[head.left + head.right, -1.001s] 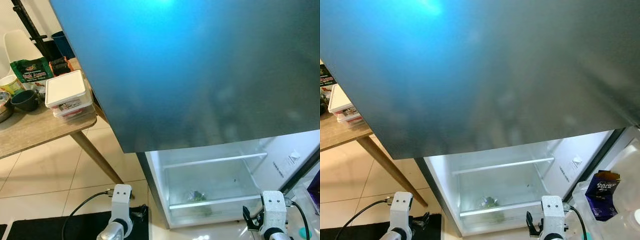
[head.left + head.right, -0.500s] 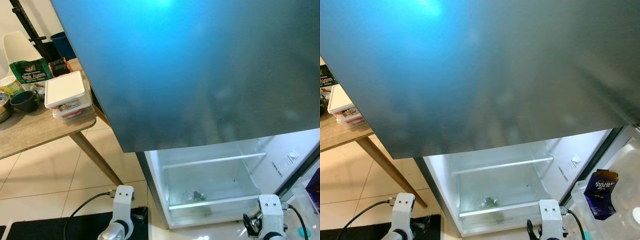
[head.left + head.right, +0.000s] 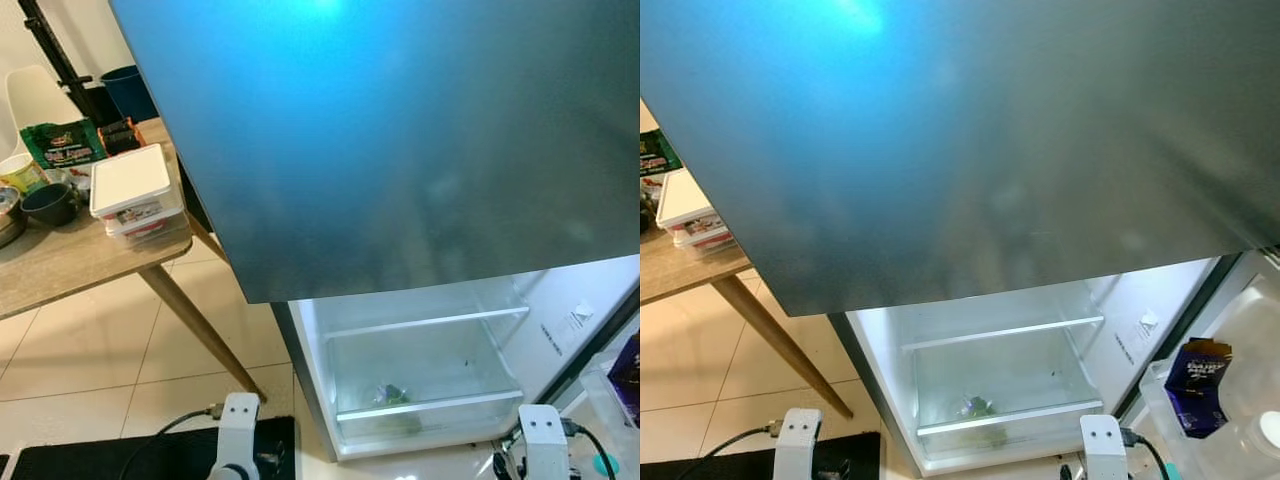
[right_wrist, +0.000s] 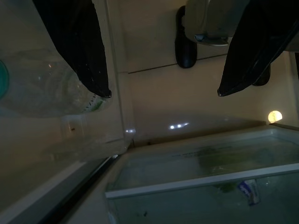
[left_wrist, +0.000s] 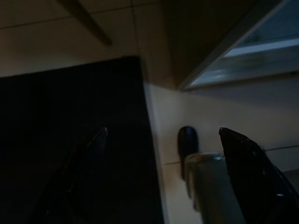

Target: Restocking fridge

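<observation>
The fridge (image 3: 400, 130) stands in front of me, its dark upper door shut. Below it the lit lower compartment (image 3: 420, 330) is open, and a clear drawer (image 3: 430, 400) holds a small green item (image 3: 390, 394). A purple chocolate pack (image 3: 1200, 385) sits in the open door's bin at the right. Both arms hang low, with their white wrists (image 3: 238, 415) (image 3: 541, 430) at the bottom edge. My left gripper (image 5: 162, 133) is open over the floor beside a black mat (image 5: 70, 140). My right gripper (image 4: 163, 93) is open with nothing in it, above the floor before the drawer (image 4: 201, 184).
A wooden table (image 3: 70, 255) at the left carries stacked white-lidded boxes (image 3: 135, 190), a green bag (image 3: 65, 143), a dark bowl (image 3: 50, 200) and a cup. Its slanted leg (image 3: 195, 320) reaches toward the fridge. Beige tiles lie between them.
Both wrists have sunk lower in the eye views. The fridge, the table and the things on it stay as they were.
</observation>
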